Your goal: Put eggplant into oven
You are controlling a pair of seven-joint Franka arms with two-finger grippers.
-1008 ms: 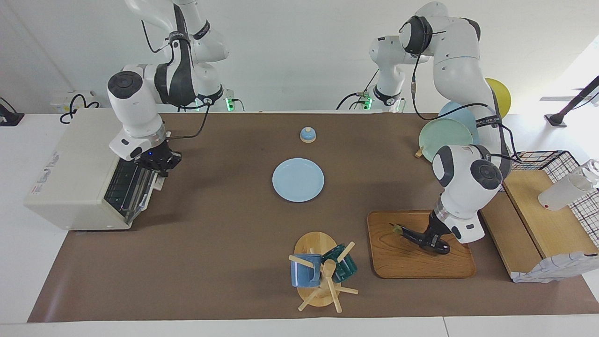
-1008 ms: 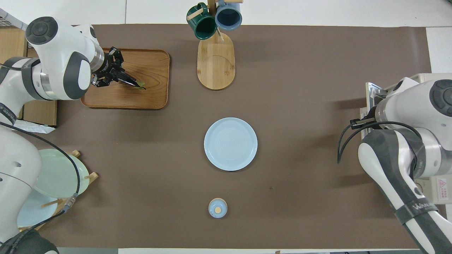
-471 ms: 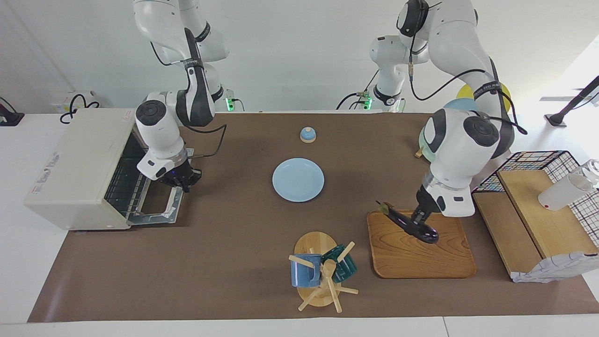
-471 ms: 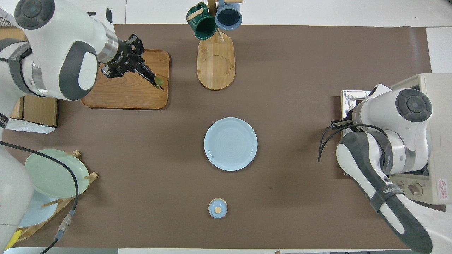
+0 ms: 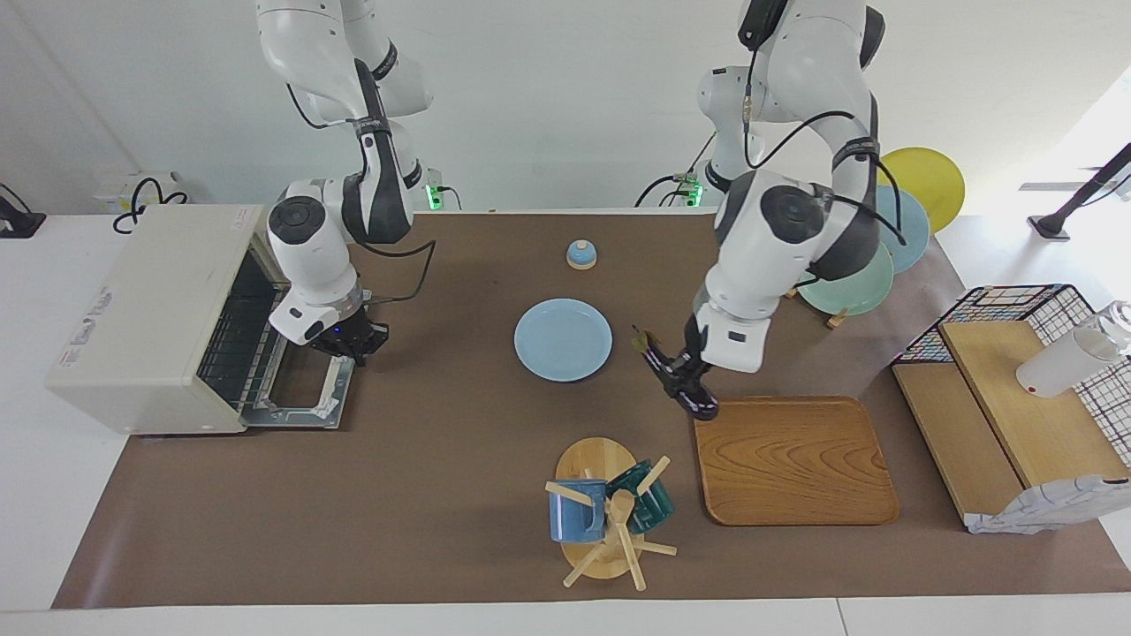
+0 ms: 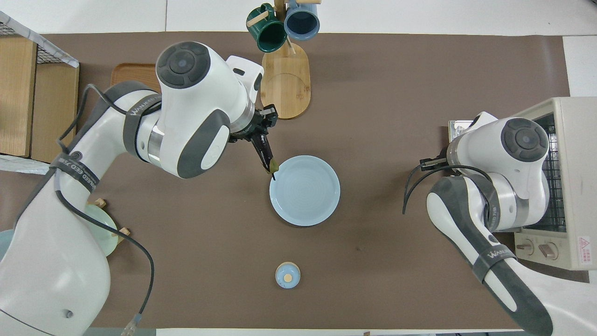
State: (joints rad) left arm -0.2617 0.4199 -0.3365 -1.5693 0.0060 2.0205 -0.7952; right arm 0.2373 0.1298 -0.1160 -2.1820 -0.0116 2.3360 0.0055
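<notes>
The dark purple eggplant (image 5: 702,405) hangs slanted in the air, green stem (image 5: 640,337) uppermost, with my left gripper (image 5: 682,378) shut around its middle. It is over the brown mat between the wooden tray (image 5: 791,459) and the light blue plate (image 5: 563,340). From overhead the eggplant (image 6: 266,151) points its stem at the rim of the plate (image 6: 304,191). The cream oven (image 5: 150,300) stands at the right arm's end, its door (image 5: 296,393) dropped flat and the rack showing. My right gripper (image 5: 351,342) is shut just above the door's handle edge; whether they touch cannot be told.
A small blue bell (image 5: 580,254) sits nearer the robots than the plate. A mug tree (image 5: 610,517) with two mugs stands beside the tray. A plate rack (image 5: 861,265) and a wire basket with wooden shelves (image 5: 1016,389) fill the left arm's end.
My left gripper lifted the eggplant off the wooden tray and carried it toward the plate. My right gripper pulled the oven door down flat and now hovers by its handle edge.
</notes>
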